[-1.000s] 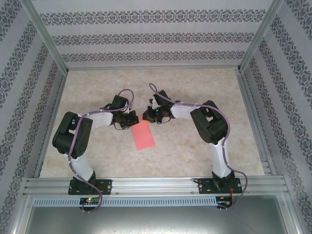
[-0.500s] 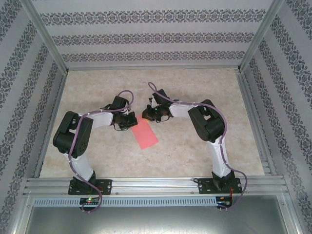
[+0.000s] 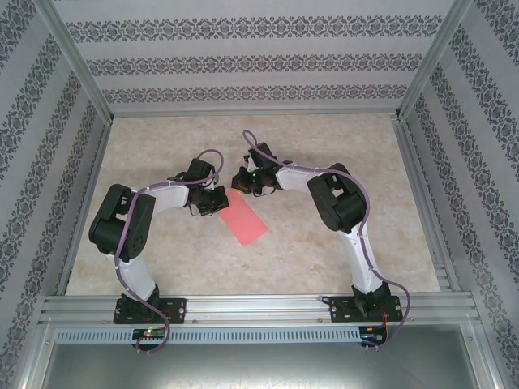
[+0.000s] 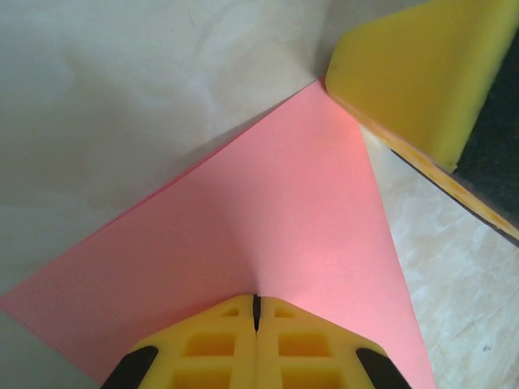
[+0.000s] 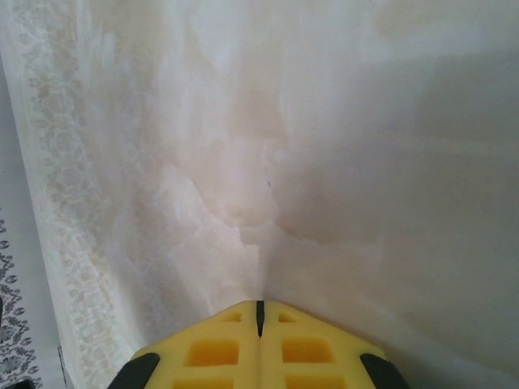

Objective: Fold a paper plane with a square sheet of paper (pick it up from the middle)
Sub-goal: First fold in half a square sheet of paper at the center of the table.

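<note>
I count one folded pink sheet of paper [image 4: 276, 219] and two grippers. My left gripper [image 4: 256, 300] pinches its edge. My right gripper [image 5: 259, 305] is pressed together over the table [image 5: 324, 162].

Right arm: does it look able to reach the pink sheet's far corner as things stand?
Likely yes. A finger of the right hand sits right at the tip of the square sheet of paper, bare table around it. The left hand, shut, is further back on the sheet.

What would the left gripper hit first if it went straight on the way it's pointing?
The pink sheet, directly ahead of the left gripper and seemingly pinched in its shut jaws; bare tabletop lies beyond.
</note>
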Action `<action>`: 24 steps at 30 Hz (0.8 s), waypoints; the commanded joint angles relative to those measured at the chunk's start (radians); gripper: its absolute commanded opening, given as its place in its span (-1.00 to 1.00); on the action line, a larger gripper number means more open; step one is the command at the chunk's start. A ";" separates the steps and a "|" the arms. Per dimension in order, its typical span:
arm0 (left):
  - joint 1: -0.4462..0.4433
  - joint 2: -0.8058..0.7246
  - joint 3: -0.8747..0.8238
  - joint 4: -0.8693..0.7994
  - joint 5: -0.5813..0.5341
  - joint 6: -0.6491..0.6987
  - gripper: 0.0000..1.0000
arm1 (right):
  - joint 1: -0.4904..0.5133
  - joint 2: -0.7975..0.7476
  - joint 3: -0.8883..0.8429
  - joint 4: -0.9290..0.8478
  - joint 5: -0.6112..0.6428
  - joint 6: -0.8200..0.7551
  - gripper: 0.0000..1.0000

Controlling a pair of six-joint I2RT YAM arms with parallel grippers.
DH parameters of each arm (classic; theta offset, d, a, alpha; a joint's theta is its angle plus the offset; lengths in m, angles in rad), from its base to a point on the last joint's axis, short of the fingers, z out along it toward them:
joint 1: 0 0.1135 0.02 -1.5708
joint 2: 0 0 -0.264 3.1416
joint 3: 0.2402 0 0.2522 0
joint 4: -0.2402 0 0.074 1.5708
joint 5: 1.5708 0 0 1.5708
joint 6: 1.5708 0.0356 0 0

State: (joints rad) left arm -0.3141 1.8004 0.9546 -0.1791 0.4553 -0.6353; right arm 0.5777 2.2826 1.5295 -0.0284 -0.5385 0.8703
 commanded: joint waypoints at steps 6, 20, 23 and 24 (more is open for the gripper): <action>0.010 0.043 -0.019 -0.128 -0.052 0.038 -1.00 | -0.034 0.014 0.030 -0.067 0.136 0.001 -1.00; 0.031 0.005 0.200 -0.120 0.057 0.088 -0.40 | 0.010 -0.286 -0.173 -0.122 0.137 -0.073 -0.97; 0.035 -0.047 0.164 -0.128 0.004 0.029 -0.20 | 0.048 -0.319 -0.217 -0.175 0.143 -0.096 -0.86; 0.038 -0.062 0.148 -0.131 -0.012 0.010 -0.17 | 0.055 -0.326 -0.232 -0.184 0.142 -0.096 -0.85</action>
State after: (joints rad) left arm -0.2920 1.7996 1.1301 -0.2672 0.4839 -0.5720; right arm 0.5976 1.9785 1.3449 -0.1432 -0.4000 0.8108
